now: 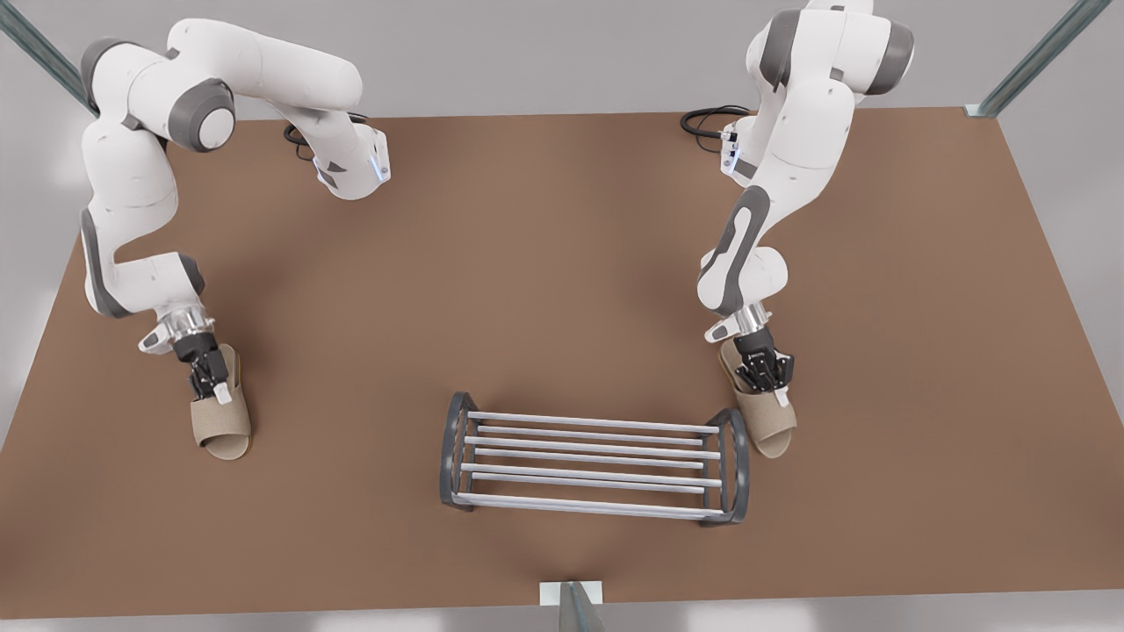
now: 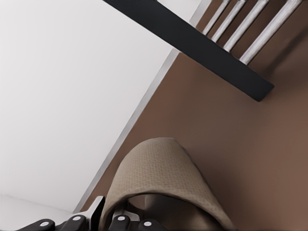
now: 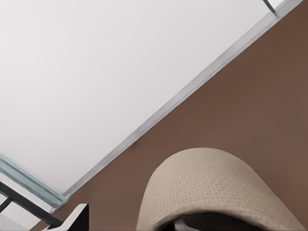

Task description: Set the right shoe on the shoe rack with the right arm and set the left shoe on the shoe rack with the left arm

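Beige woven fabric, two open-toed slippers, both lying on the brown bench (image 1: 544, 281) and neither yet on the rack. Item one: the left shoe (image 1: 771, 427), at the front view's right, just beside the end frame of the low shoe rack of dark grey arches and pale silver bars (image 1: 597, 456); my left tool (image 1: 766, 373) is down at its strap. Whether that tool is clamped on the strap or merely set about it I cannot tell. Item two: the right shoe (image 1: 224, 427), at the front view's left, well apart from the rack; my right tool (image 1: 208, 379) is down at its strap likewise, grip equally uncertain. Step in hand, by my judgement: the grasp of both slippers, transfer not begun. Next move calls for a firm hold on each strap, a lift clear of the bench, then a carry inward, short for the left, longer for the right, to lay each slipper across the bars side by side.
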